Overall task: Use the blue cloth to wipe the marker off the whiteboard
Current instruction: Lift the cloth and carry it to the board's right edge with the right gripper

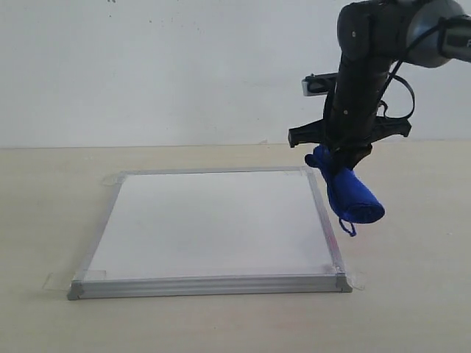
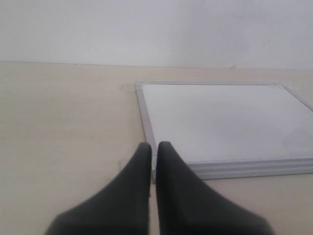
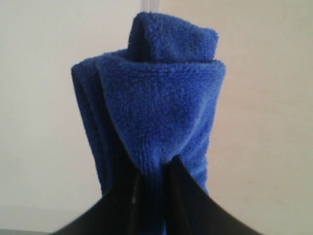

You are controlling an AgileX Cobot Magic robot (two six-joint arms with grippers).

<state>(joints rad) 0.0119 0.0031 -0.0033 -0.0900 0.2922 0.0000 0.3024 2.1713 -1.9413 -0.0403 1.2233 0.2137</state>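
Exterior view: a silver-framed whiteboard (image 1: 213,224) lies flat on a pale wooden counter (image 1: 44,191), clear tape tabs at its corners, probably to stop it sliding under a wipe. Its white surface looks clean. No red marker lines show on it here or in the left wrist view, so the wiping appears to be done, or any trace is too faint to see.

The right arm comes down from above at the right of the picture. Its pincer (image 1: 335,158) is clamped on one end of the blue cloth (image 1: 352,195), which hangs in the air over the board's right frame edge, clear of the surface, a small loop dangling from its lower end. The right wrist view shows the plush cloth bunched into a thick roll, with both dark jaws squeezing its near end, a hold that leaves most of the roll free as a wiping pad.

The left pincer (image 2: 154,147) is narrow, jaws almost together, and holds nothing. It hangs raised near the board's corner, out of the cloth's way.
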